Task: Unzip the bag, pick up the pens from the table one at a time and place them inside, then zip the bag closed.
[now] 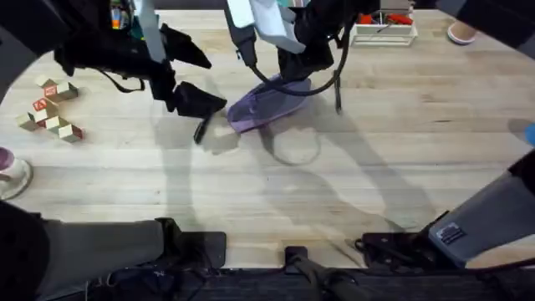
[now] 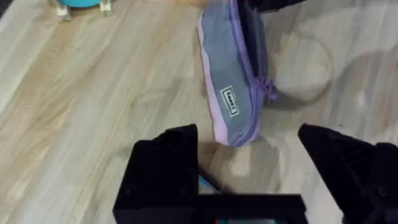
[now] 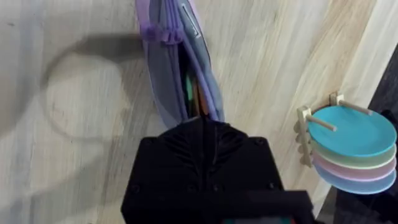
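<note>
The lavender bag (image 1: 261,109) lies on the table (image 1: 376,167) at its middle back, tilted. Its zipper is open, and green and orange things show inside the bag (image 3: 186,93). My right gripper (image 1: 292,77) comes down from the back and is shut on the bag's far end (image 3: 202,121). My left gripper (image 1: 216,84) hovers open just left of the bag, its fingers spread wide before the near end of the bag (image 2: 233,87). The zipper pull (image 2: 267,87) hangs at the bag's side. A short black pen (image 1: 200,131) pokes out on the table beneath the left gripper.
Wooden blocks (image 1: 52,104) and a cup (image 1: 10,174) sit at the left edge. A white tray (image 1: 384,32) with red tools stands at the back right. A rack of coloured plates (image 3: 351,146) stands behind the bag. A thin cable (image 1: 338,96) hangs beside the bag.
</note>
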`<action>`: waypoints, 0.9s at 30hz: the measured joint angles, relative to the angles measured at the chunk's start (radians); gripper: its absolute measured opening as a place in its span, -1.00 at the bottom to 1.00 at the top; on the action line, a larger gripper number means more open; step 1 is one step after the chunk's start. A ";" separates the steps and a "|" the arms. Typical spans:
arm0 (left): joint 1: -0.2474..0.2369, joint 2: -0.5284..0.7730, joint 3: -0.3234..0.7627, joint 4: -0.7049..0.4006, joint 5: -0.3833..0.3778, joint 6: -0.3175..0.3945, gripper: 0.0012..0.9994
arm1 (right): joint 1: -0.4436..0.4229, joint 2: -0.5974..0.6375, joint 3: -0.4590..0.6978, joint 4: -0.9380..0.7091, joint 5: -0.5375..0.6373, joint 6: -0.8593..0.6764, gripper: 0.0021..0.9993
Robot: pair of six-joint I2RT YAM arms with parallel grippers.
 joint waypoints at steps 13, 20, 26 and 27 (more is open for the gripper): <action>0.080 0.000 0.000 0.000 0.019 0.039 0.99 | 0.009 0.073 0.001 0.000 -0.031 -0.012 -0.95; 0.079 0.000 0.000 0.000 0.023 0.042 0.99 | 0.030 0.137 0.001 0.026 -0.027 -0.021 -0.95; 0.079 0.000 0.000 -0.010 0.029 0.043 0.99 | 0.037 0.161 0.001 0.044 -0.027 -0.028 -0.95; 0.079 0.000 0.000 -0.011 0.029 0.043 0.99 | 0.037 0.163 0.001 0.044 -0.026 -0.028 -0.95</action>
